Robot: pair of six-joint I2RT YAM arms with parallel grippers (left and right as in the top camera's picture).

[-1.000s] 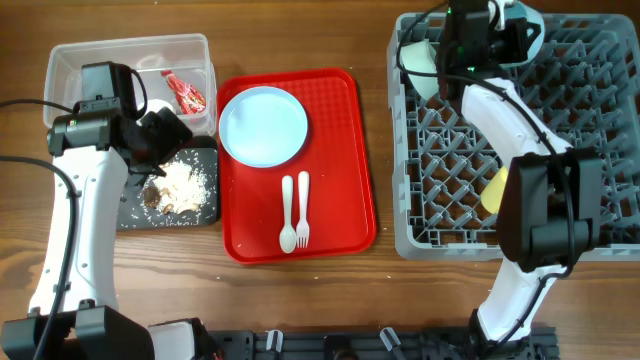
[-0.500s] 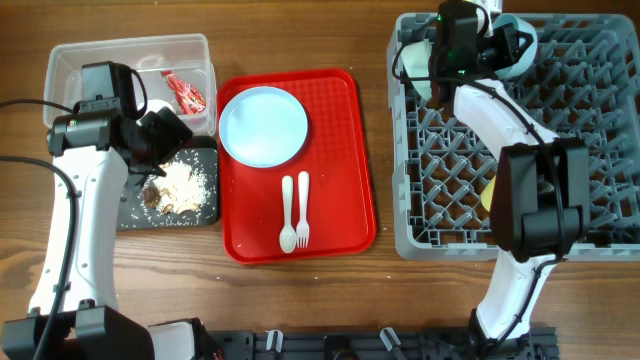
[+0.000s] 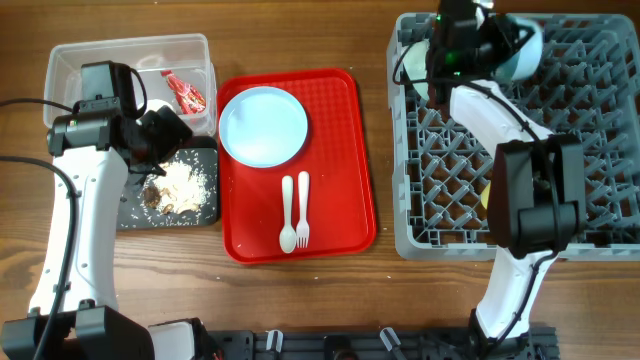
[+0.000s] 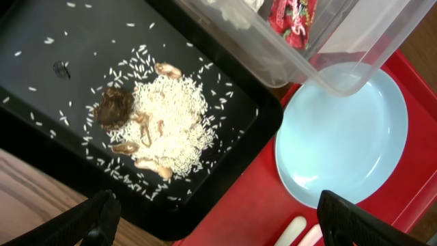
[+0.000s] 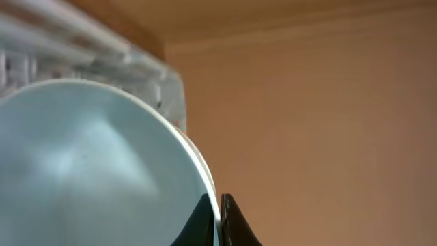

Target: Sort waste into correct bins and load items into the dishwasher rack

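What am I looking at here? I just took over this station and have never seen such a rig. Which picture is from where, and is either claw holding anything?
You have a left arm and a right arm at a table, each ending in a two-finger claw. The wide picture looks down from above; the other two come from a camera on each wrist. At the left, a clear tub holds a red wrapper, and the black tray next to it holds scraps. In the middle a red tray carries a plate, a spoon and a fork. The grey rack is at the right. The left claw hangs open over the black tray, holding nothing. The right claw, at the rack's far edge, pinches the rim of a blue bowl.
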